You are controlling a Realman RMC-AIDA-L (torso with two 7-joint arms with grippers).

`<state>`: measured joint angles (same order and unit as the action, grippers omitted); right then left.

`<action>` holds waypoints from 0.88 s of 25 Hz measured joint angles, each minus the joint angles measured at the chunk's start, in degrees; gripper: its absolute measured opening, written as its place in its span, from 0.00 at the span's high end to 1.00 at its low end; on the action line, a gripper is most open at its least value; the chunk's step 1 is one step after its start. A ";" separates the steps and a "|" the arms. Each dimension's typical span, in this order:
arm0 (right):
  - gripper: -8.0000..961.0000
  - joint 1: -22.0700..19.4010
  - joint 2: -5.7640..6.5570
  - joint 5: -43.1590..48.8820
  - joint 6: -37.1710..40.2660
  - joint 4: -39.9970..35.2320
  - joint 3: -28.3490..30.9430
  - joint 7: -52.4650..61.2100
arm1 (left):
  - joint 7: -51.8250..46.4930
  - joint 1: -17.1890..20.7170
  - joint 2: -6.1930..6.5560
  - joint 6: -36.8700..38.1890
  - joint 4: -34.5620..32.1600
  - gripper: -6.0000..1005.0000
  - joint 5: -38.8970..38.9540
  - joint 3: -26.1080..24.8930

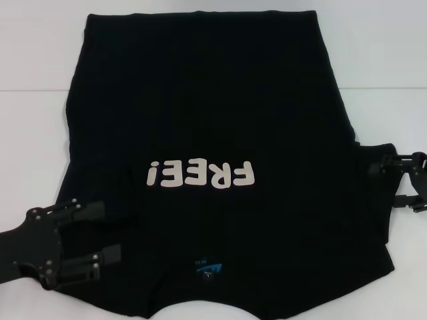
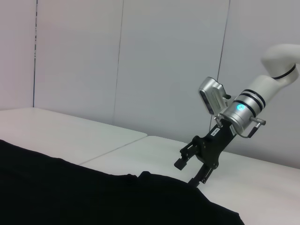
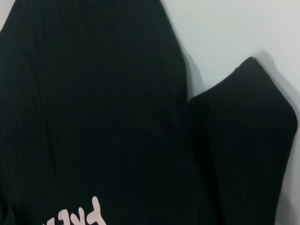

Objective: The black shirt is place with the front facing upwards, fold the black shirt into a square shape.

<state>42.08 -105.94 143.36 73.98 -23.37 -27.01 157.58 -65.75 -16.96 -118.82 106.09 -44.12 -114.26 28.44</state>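
Note:
The black shirt lies spread flat on the white table, front up. Its cream "FREE!" lettering and blue neck label are toward my side. My left gripper is at the shirt's near-left edge by the sleeve, jaws wide apart, with nothing between them. My right gripper stands open at the right sleeve, its fingertips at the cloth's edge. In the left wrist view the right gripper hangs open just above the shirt. In the right wrist view the right sleeve lies beside the shirt's body.
The white table shows bare around the shirt at the far left, the far right and the near corners. A seam in the table and a pale wall show in the left wrist view.

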 joint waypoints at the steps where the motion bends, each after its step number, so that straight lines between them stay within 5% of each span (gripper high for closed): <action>1: 0.02 0.01 -0.01 0.00 -0.05 0.01 -0.06 0.00 | 0.00 0.00 0.00 0.00 0.00 0.20 -0.01 0.00; 22: 0.03 -0.15 -1.31 0.01 -1.29 0.74 -0.14 -1.89 | 0.01 -0.35 -0.22 -0.09 0.00 0.20 -0.18 0.06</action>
<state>41.93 -107.25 143.37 72.69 -22.63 -27.15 155.68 -65.74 -17.31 -119.04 106.00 -44.12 -114.44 28.51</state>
